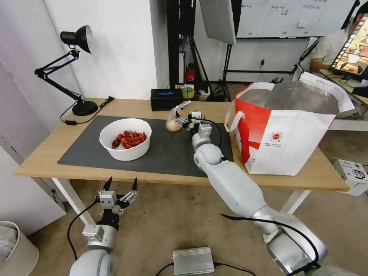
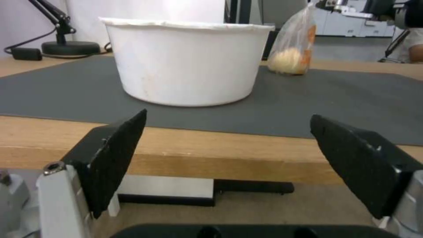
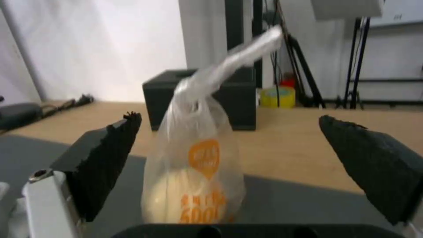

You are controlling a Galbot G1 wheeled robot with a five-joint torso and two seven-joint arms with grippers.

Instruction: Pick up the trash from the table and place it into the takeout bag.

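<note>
A white round bowl of red crayfish shells [image 1: 125, 138] [image 2: 187, 62] rests on the dark grey mat [image 1: 165, 153] of the light-wood table [image 1: 268, 180]. A knotted clear bag [image 1: 173, 119] [image 3: 196, 165] [image 2: 293, 43] with a pale round item stands at the mat's far edge. My right gripper [image 1: 184, 120] [image 3: 229, 172] is open right beside it, and the bag stands just ahead of its fingertips, apart from both pads. The red-and-white takeout bag [image 1: 285, 130] stands open on the table's right end. My left gripper [image 1: 120, 186] [image 2: 227, 148] is open in front of the table's front edge.
A black desk lamp [image 1: 74, 65] stands at the far left corner and a black rectangular box [image 1: 166, 99] [image 3: 200, 99] at the back edge behind the knotted bag. A grey metal unit [image 1: 193, 260] lies on the floor. A bin [image 1: 15, 249] stands at the lower left.
</note>
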